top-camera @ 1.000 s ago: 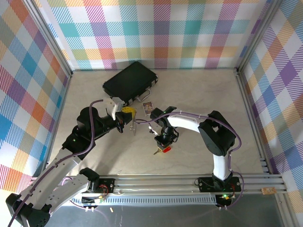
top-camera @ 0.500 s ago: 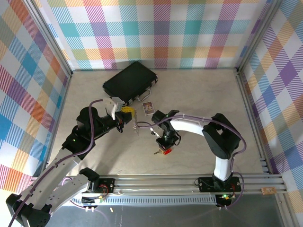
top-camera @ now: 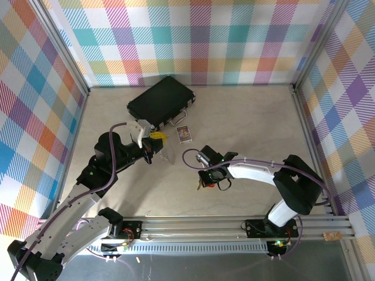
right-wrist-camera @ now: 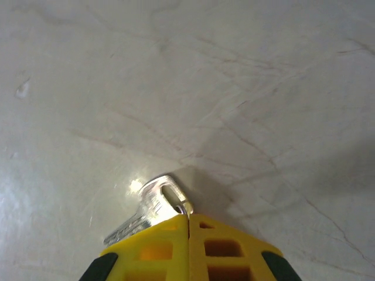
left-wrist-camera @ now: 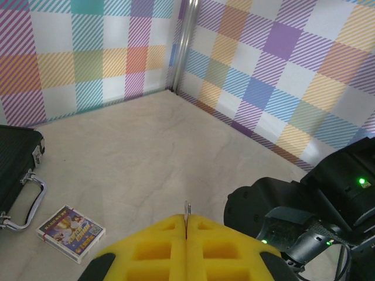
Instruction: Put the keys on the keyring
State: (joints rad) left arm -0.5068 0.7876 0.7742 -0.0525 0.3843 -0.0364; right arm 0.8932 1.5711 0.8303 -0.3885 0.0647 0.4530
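**Inspector:** Appearance of the key [right-wrist-camera: 146, 212]?

**Assessor:** Silver, flat, glinting brightly at the head. Oblong slot through the head, with a thin wire loop at its edge. Blade pointing down and to the left in the right wrist view.

**Inspector:** Location?

**Assessor:** Low over the bare table [right-wrist-camera: 252, 88], towards its near middle. Well apart from the black case [top-camera: 161, 99] and the card pack [top-camera: 184, 133] further back. Cannot tell whether resting on the surface or hanging just clear of it. Shadow tight beside the head.

**Inspector:** State of the right gripper [right-wrist-camera: 188, 221]?

**Assessor:** Clenched. Yellow fingers [right-wrist-camera: 225, 252] pressed flat together with no gap between them. Nipping the key at the rim of its head, right by the slot. Blade left sticking out to one side.

**Inspector:** And the keyring [left-wrist-camera: 187, 208]?

**Assessor:** Seen edge-on from the left wrist as a thin silver sliver, upright between the fingertips. Faint in the overhead view, just right of the left arm's tip and well apart from the key. Outline just possible to make out there.

**Inspector:** Left gripper [left-wrist-camera: 186, 222]?

**Assessor:** Likewise clamped tight, jaws meeting, gripping the keyring. Positioned to the left of the right gripper, with the card pack near and the black case beyond.
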